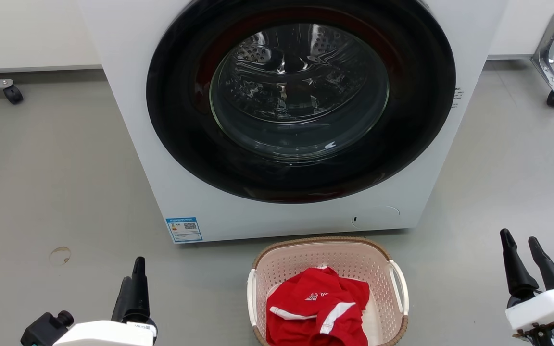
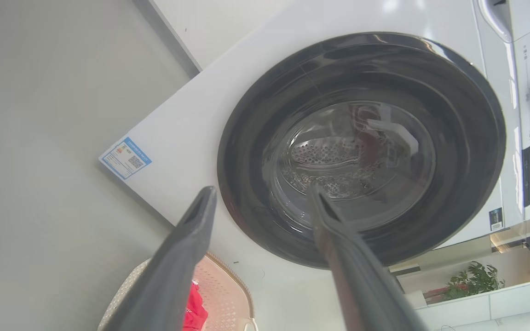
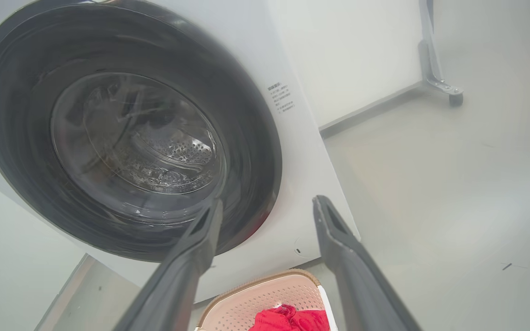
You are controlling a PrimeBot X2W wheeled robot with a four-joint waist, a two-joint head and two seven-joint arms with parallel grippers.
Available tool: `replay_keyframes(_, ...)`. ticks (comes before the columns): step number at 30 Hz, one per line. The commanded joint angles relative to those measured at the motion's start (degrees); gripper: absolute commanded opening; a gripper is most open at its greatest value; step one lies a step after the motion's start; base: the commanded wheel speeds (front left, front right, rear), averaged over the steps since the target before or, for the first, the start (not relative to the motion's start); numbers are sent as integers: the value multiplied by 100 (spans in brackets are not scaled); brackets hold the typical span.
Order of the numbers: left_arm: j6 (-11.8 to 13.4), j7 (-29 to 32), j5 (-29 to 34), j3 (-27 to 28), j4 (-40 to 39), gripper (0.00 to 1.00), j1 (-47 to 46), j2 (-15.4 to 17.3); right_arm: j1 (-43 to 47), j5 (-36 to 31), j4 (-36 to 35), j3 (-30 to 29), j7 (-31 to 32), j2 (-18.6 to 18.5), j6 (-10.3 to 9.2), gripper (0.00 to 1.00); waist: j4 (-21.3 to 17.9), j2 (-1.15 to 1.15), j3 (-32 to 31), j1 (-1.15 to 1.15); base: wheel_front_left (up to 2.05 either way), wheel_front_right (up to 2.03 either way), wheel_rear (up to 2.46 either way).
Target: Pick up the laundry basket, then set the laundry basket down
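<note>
**The laundry basket** [image 1: 327, 259] stands on the floor [image 1: 65, 192] just before the washer [image 1: 277, 216]. Its far rim lies close to the machine's bottom edge, and a red garment [image 1: 315, 307] is heaped inside. You have both claws spread wide and holding nothing. The left gripper [image 1: 132, 271] hangs well apart from the basket's left handle [image 1: 251, 298]. The right gripper [image 1: 518, 236] is equally clear of the right handle [image 1: 399, 288].

Flanking the basket this way looks like staging for a two-sided hold, one white handle to each arm. The pick-up appears not yet begun.

Bare floor lies open on either side of the basket, so you can bring each arm inward unobstructed. The washer's front closes off the far side, so any lift is best taken straight up or back toward you, away from the door. A caster [image 1: 12, 93] on the left and a wheeled leg [image 1: 553, 91] on the right stand by the far wall, well apart from your working room.
</note>
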Motion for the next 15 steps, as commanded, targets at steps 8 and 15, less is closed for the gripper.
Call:
replay_keyframes(8, 67, -183, 569, -23, -191, 100, -123, 73, -133, -668, -222, 207, -209, -249, 21, 100, 0, 0, 12, 0, 0, 0, 0)
replay_keyframes(15, 100, -300, 1022, -55, -190, 100, -119, 78, -155, -1095, -234, 301, -327, -294, 23, 100, 8, 0, 3, 0, 0, 0, 0)
